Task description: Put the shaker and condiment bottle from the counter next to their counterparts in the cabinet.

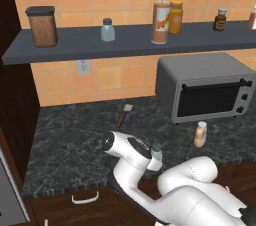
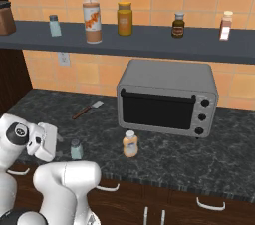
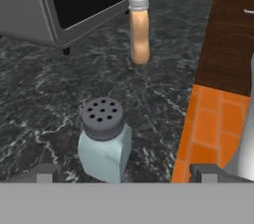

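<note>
Pincer (image 3: 121, 173) spread wide, shaker (image 3: 104, 139) standing just ahead of its tips.

The shaker sits upright on the worktop (image 2: 239, 159) near the front edge, out in front of the toaster oven (image 2: 167, 97) and off to its left, with both pincer tips still short of it and neither touching. The condiment bottle (image 2: 130, 144) stands upright just in front of the toaster oven, near the shaker but apart from it. Above the toaster oven runs the cabinet (image 1: 75, 45) shelf, and there the matching shaker (image 1: 107, 30) stands left of the tall pourer bottle (image 1: 161, 15), the mustard-yellow bottle (image 1: 175, 17) just right of it.
</note>
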Tool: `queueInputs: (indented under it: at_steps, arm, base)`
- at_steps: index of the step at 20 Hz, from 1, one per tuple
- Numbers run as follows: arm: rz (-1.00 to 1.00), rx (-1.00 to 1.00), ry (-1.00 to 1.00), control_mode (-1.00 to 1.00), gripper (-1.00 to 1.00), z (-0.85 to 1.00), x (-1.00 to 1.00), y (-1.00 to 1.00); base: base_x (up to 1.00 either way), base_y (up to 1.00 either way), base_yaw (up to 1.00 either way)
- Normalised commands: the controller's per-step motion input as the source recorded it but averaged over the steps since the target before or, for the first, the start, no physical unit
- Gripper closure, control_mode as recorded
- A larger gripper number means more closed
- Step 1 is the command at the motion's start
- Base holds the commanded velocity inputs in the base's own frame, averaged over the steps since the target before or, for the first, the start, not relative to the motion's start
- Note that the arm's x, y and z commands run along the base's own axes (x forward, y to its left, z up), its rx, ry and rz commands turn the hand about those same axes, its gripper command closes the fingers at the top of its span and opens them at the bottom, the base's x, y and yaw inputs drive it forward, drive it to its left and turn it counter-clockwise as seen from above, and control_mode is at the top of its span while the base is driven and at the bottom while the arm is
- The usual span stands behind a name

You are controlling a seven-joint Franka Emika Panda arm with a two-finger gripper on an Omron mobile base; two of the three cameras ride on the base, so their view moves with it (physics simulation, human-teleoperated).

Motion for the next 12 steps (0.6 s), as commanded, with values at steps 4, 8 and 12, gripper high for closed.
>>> queueInputs:
  at_steps: [4,8,12]
  arm:
    - [0.00,0.00,0.00,-1.00,-1.00,-0.04,0.06,-0.11]
    - [0.00,0.00,0.00,-1.00,-1.00,-0.08,0.11,-0.07]
    - [0.00,0.00,0.00,-1.00,-1.00,-0.09,0.12,-0.10]
  base:
    - [0.00,0.00,0.00]
    - [0.00,0.00,0.00]
    - [0.00,0.00,0.00]
